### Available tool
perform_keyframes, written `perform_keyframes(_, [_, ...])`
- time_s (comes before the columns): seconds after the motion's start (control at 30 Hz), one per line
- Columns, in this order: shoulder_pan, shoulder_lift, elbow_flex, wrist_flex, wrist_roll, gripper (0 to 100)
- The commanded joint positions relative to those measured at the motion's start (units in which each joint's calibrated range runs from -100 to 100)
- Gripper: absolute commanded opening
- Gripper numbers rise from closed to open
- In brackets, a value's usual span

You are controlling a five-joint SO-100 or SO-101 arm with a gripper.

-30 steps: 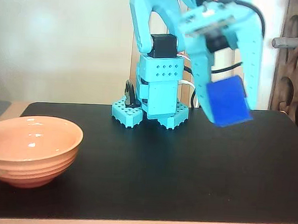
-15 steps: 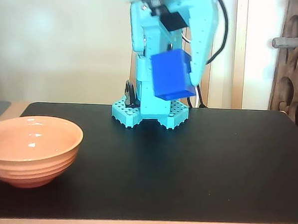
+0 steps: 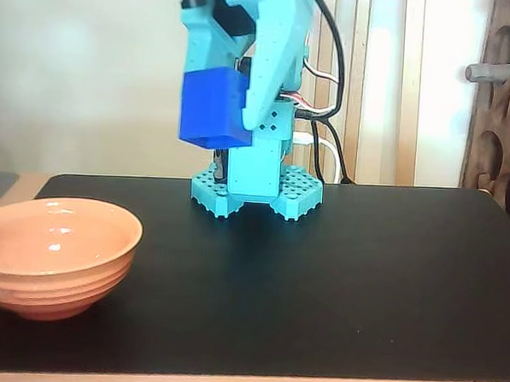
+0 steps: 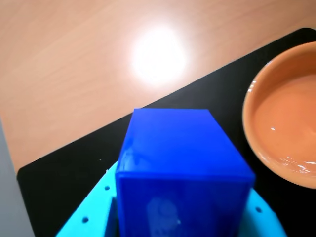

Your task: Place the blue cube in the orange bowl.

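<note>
Cube aloft, bowl off to the side

Gripper [image 3: 221, 112] clamped on the blue cube [image 3: 211, 108]; orange bowl [image 3: 51, 253] lies lower-left in the fixed view, well apart.

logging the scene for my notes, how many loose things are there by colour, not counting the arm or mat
Blue: 1, the blue cube, held in the gripper
Orange: 1, the orange bowl
Total: 2

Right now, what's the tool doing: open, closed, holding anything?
Tool: closed on the blue cube, held in the air, not yet over the orange bowl.
</note>
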Motion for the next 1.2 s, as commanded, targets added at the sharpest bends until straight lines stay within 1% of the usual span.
perform_keyframes(0.0, [5.8, -2.5, -4.8, 2.3, 2.6, 14])
perform_keyframes(0.47, [16.0, -2.5, -4.8, 2.3, 9.4, 13])
perform_keyframes(0.67, [18.6, -2.6, -4.7, 3.1, 10.2, 13])
perform_keyframes(1.0, [24.4, -1.8, -4.7, 2.5, 15.3, 13])
perform_keyframes(1.17, [26.5, -1.4, -4.6, 2.2, 16.4, 13])
